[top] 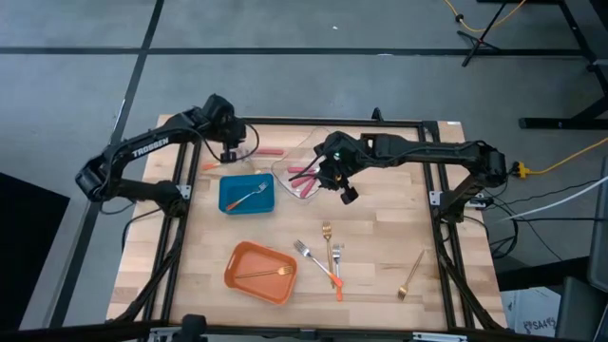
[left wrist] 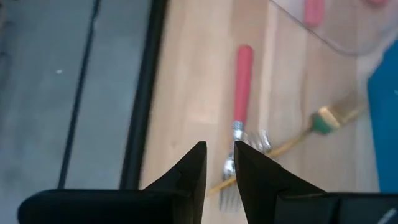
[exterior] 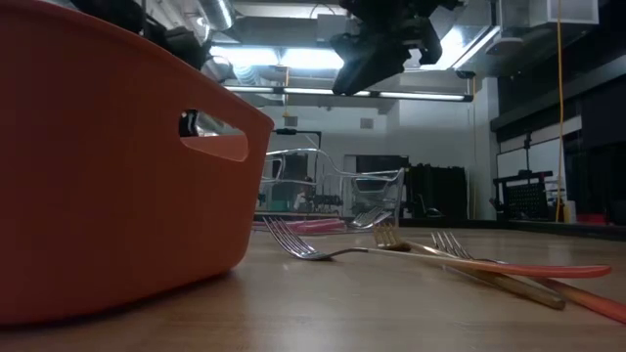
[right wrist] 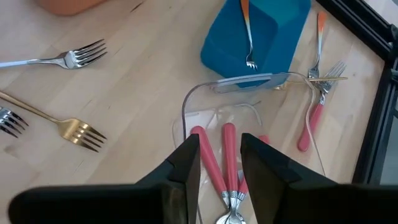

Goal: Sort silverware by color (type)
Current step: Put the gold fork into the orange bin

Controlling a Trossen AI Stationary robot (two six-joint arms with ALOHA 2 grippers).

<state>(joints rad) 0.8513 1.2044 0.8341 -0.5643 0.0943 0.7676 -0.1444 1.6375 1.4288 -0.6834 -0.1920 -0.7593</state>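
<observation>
The left gripper (top: 228, 155) hangs over the far left of the table (top: 380, 247), its fingers (left wrist: 193, 168) apart by a narrow gap with nothing between them, above a red-handled fork (left wrist: 239, 93) that lies crossed with a gold fork (left wrist: 311, 127) on the wood. The right gripper (top: 334, 180) is over the clear tray (top: 285, 171), its jaws spread a little and empty; below it several red-handled forks (right wrist: 217, 165) lie in that tray, perhaps three, though the fingers hide part of them. The blue tray (top: 247, 194) holds one orange-handled fork (top: 249, 197), and the orange tray (top: 259, 273) holds a gold one (top: 261, 275). Near the middle front, a small cluster of loose forks (top: 328, 258) lies on the wood, and another gold fork (top: 411, 275) lies well apart to the right.
</observation>
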